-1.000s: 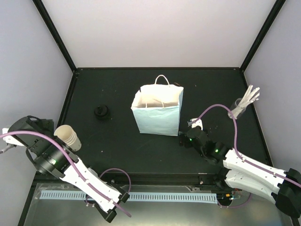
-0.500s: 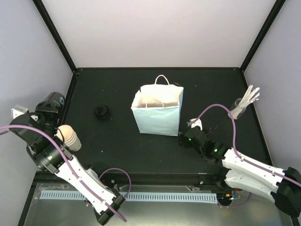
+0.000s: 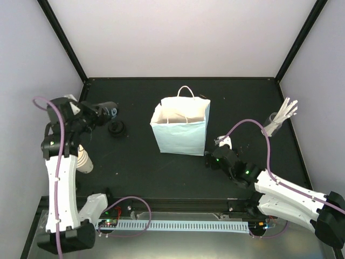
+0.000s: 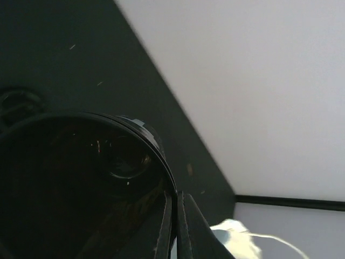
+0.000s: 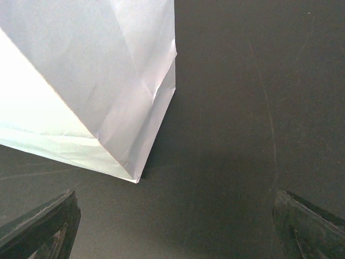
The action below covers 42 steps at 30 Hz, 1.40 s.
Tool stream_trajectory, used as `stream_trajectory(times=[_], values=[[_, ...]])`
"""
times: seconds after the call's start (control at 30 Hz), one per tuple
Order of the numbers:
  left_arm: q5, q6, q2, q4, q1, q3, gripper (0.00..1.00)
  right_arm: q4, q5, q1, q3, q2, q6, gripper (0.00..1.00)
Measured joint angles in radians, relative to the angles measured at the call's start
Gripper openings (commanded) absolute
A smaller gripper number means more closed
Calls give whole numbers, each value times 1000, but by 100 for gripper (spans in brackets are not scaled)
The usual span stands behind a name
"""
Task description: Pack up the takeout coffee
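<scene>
My left gripper [image 3: 109,111] hangs raised over the table's back left, shut on the rim of a black cup. In the left wrist view the two fingers [image 4: 173,216] lie pressed together on that rim. Just below it, a black lid [image 3: 116,128] rests on the table. A cream paper cup [image 3: 83,161] without a lid lies at the left, partly behind my left arm. My right gripper [image 3: 209,159] stands open and empty [image 5: 172,237] low by the bag's front right corner.
A light-blue paper bag [image 3: 180,129] with white handles stands open mid-table; its bottom corner [image 5: 135,175] is close ahead of the right gripper. A clear glass of white sticks [image 3: 277,121] stands at the back right. Black frame posts edge the table.
My left arm has swung up and back from the front left toward the loose lid. The cream cup has barely moved and the right arm has kept still.
</scene>
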Motion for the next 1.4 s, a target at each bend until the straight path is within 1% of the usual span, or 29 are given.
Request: stream_trajectory(times=[0.1,0.23,0.43,0.53,0.6,0.67,0.73,0.9,0.93,0.97,1.0,1.07,1.13,1.3,1.33,1.4], values=[[-84,5,59,-78,-88,0,1,0,0,0,0,0,0,100],[-171,44,60,-175,-179,0,2,1,-3,0,0,-6,-3,100],[-199,151,13,-267,-275,-26,2,10,-48,0,0,-83,-39,100],[-164,213,-22,-287,-322,-99,2,18,-105,0,0,-142,-58,99],[-126,251,-44,-288,-347,-157,1,25,-162,0,2,-184,-68,95],[-77,290,-71,-290,-370,-218,2,43,-220,0,2,-228,-89,89],[-23,324,-104,-288,-390,-274,2,92,-283,0,-8,-285,-108,87],[89,375,-166,-274,-436,-356,2,301,-465,0,-127,-430,-201,88],[112,381,-174,-268,-450,-370,2,347,-512,0,-159,-442,-225,90],[131,387,-179,-263,-460,-380,2,388,-554,0,-187,-443,-245,95],[154,395,-181,-254,-472,-391,2,428,-595,0,-211,-433,-261,99],[184,406,-181,-245,-489,-407,2,483,-655,8,-230,-386,-291,100],[207,414,-181,-238,-507,-417,2,523,-686,45,-221,-305,-347,100],[287,407,-182,-183,-548,-446,2,603,-599,299,-161,-95,-562,100],[299,404,-182,-175,-554,-450,1,613,-577,335,-131,-34,-607,100],[327,395,-183,-159,-568,-451,1,637,-532,368,-77,62,-663,100]])
